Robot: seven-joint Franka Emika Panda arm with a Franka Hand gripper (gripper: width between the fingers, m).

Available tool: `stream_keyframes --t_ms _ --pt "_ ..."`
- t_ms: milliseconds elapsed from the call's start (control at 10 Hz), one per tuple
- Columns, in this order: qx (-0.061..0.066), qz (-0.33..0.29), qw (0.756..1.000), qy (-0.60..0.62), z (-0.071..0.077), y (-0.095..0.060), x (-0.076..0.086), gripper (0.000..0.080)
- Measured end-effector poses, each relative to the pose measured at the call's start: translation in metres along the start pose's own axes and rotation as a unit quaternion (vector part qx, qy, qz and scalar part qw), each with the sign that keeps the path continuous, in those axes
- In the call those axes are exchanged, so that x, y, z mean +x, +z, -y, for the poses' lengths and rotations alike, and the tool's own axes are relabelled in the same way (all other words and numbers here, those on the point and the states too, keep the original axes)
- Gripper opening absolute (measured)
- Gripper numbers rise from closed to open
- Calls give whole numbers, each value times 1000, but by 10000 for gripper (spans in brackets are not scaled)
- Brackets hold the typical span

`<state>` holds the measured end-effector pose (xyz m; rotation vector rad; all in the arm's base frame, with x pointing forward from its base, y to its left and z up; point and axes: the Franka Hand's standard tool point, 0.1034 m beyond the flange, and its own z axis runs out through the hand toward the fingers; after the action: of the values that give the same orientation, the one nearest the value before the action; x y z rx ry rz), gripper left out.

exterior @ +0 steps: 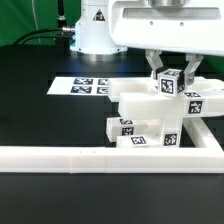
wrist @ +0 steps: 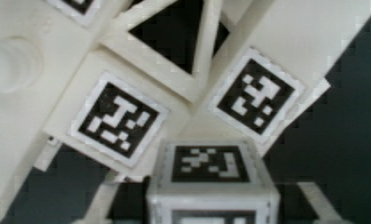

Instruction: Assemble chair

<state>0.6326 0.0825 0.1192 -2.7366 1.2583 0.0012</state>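
The partly built white chair (exterior: 150, 115) stands inside the corner of the rail: a flat slab with tagged square posts and bars stacked round it. My gripper (exterior: 171, 75) hangs over its top at the exterior view's right, straddling a small tagged white cube (exterior: 168, 84). In the wrist view the cube (wrist: 208, 165) lies between my fingers (wrist: 107, 195), and the gripper (wrist: 208, 200) is closed on it. Beyond it I see more tagged chair faces (wrist: 120, 115) and a slanted bar (wrist: 164, 60).
The long white L-shaped border rail (exterior: 90, 157) runs along the front and up the exterior view's right side. The marker board (exterior: 85, 87) lies flat on the black table behind the chair, near the robot base (exterior: 95, 30).
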Motion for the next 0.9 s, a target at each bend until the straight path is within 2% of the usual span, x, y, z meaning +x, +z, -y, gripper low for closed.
stream_keyframes --t_ms 200,400,500,600,700,900 --pt "4 5 998 58 1 0 -1 284" --pt "4 5 999 49 1 0 -1 297" --pt "4 5 999 41 1 0 -2 470" --pt "3 6 999 38 4 1 -6 607" --pt "3 5 1000 7 4 1 -7 638" --pt "3 5 997 -78 4 1 -7 646"
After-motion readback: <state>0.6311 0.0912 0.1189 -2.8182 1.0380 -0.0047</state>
